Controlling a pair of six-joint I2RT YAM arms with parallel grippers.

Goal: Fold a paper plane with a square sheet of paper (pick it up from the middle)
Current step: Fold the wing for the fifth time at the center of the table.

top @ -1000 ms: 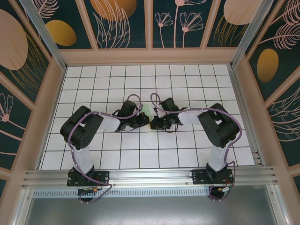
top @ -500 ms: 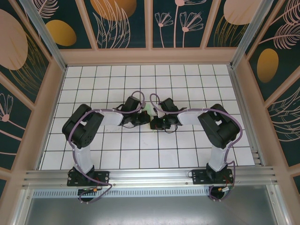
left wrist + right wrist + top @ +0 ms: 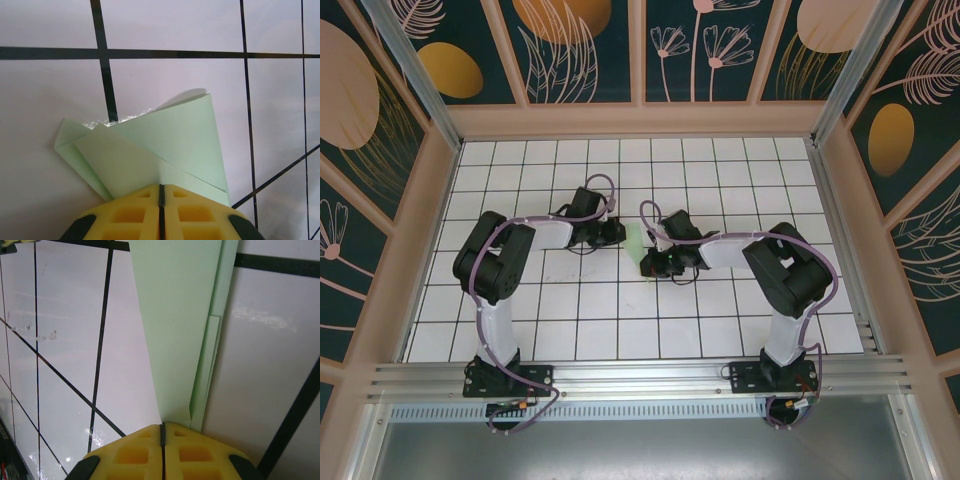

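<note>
The square sheet of paper, pale mint green, is folded into a narrow layered shape, the paper plane, and lies between my two grippers on the middle tiles. In the left wrist view its folded flaps fan out from my left gripper, whose yellow fingers are slightly open beside the edge. In the right wrist view a long folded strip runs away from my right gripper, shut on it. From above, the left gripper is at the paper's left side and the right gripper holds its near end.
The white gridded floor lies under both arms, with low beige walls around it. An aluminium rail carries the arm bases along the near edge. Cables loop over both wrists.
My left arm has swung its wrist toward the far side, and more of the green paper shows between the grippers. The right arm has hardly moved.
</note>
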